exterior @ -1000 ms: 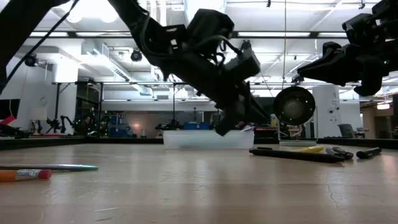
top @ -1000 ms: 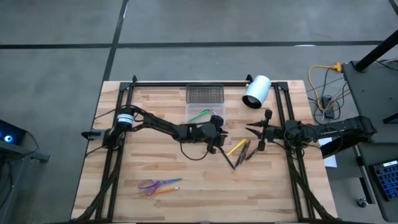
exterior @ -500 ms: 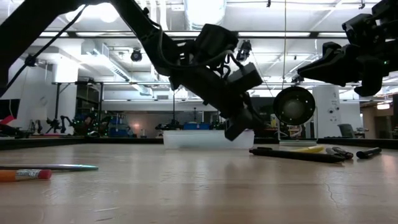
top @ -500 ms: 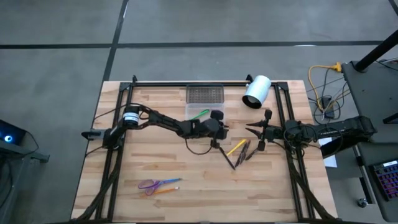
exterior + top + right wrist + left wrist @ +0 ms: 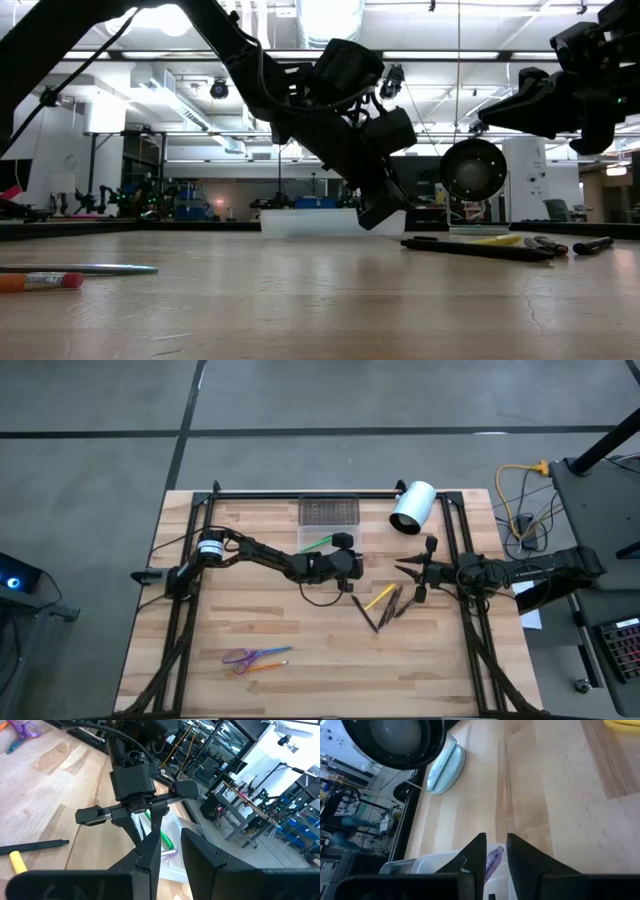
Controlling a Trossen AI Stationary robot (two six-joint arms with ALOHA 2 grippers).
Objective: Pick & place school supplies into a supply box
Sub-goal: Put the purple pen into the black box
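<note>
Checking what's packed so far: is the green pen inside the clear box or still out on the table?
Inside: the green pen lies slanted within the clear plastic rectangular box, beside the left gripper.

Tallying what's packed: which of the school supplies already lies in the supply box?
The green and purple pens, lying in the clear supply box; the other supplies lie on the table.

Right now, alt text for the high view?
Left pincer hangs at the clear supply box, which holds a green pen. Right pincer waits beside a cluster of pens; purple-handled scissors lie near the table's front edge.
</note>
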